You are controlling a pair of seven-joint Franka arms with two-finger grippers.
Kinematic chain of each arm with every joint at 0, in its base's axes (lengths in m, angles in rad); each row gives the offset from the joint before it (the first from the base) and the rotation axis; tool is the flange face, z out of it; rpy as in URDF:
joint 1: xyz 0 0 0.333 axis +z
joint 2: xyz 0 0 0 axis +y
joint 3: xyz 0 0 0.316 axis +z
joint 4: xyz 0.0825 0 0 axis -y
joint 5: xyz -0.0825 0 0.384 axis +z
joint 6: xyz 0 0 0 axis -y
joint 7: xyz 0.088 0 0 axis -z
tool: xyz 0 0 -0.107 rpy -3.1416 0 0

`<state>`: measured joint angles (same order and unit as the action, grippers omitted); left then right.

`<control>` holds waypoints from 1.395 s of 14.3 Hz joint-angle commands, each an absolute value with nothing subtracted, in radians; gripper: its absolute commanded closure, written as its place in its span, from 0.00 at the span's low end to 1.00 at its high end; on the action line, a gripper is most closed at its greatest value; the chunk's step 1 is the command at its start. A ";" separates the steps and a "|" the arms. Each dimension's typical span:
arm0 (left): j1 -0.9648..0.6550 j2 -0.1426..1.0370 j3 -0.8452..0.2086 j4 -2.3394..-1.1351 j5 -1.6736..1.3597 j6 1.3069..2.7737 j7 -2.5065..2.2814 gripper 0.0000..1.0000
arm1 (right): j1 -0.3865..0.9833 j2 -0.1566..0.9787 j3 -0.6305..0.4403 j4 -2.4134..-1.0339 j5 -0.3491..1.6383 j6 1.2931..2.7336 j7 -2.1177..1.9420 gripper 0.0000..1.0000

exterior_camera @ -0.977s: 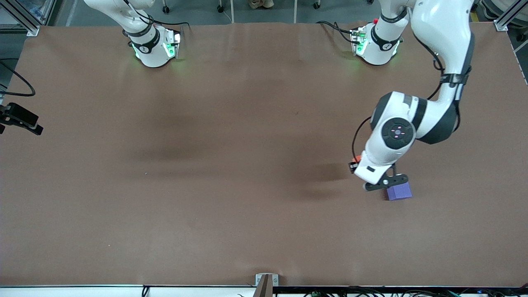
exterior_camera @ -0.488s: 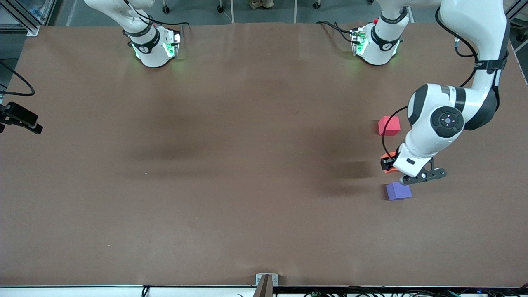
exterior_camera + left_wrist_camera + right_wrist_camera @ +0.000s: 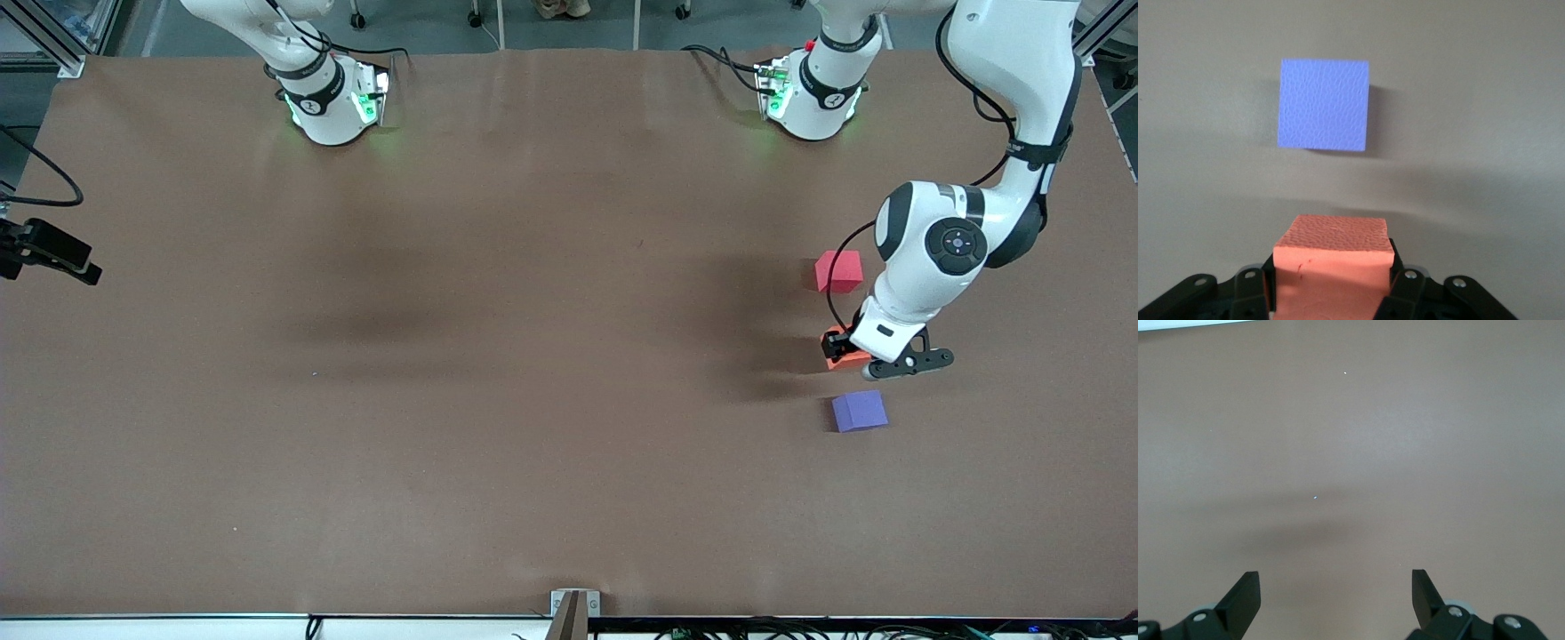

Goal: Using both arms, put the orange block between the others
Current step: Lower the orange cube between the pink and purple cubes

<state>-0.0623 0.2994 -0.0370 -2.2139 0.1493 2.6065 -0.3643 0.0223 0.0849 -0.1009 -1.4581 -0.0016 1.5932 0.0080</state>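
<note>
The orange block is clamped in my left gripper, which is shut on it low over the table. It hangs between the others: the pinkish-red cube lies farther from the front camera and the purple-blue cube nearer. In the left wrist view the orange block fills the jaws of the left gripper, with the purple-blue cube apart from it on the table. My right gripper is open over bare table, with nothing between its fingers.
The two arm bases stand along the table's edge farthest from the front camera. A black piece with a cable juts in at the right arm's end. Brown tabletop spreads around the cubes.
My left arm swung toward its own end of the table, uncovering the pinkish-red cube, and carried the orange block from nearer the table's middle to between the two cubes.
</note>
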 commanded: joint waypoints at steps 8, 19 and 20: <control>-0.006 0.353 -0.048 -2.287 0.175 2.750 -0.296 0.78 | 0.026 0.003 -0.104 -1.561 -0.025 1.588 -0.015 0.00; -0.006 0.391 -0.046 -2.284 0.175 2.766 -0.272 0.72 | 0.031 -0.057 -0.103 -1.609 -0.026 1.631 -0.034 0.00; -0.008 0.394 -0.046 -2.283 0.175 2.766 -0.270 0.62 | 0.029 -0.057 -0.103 -1.605 -0.026 1.629 -0.035 0.00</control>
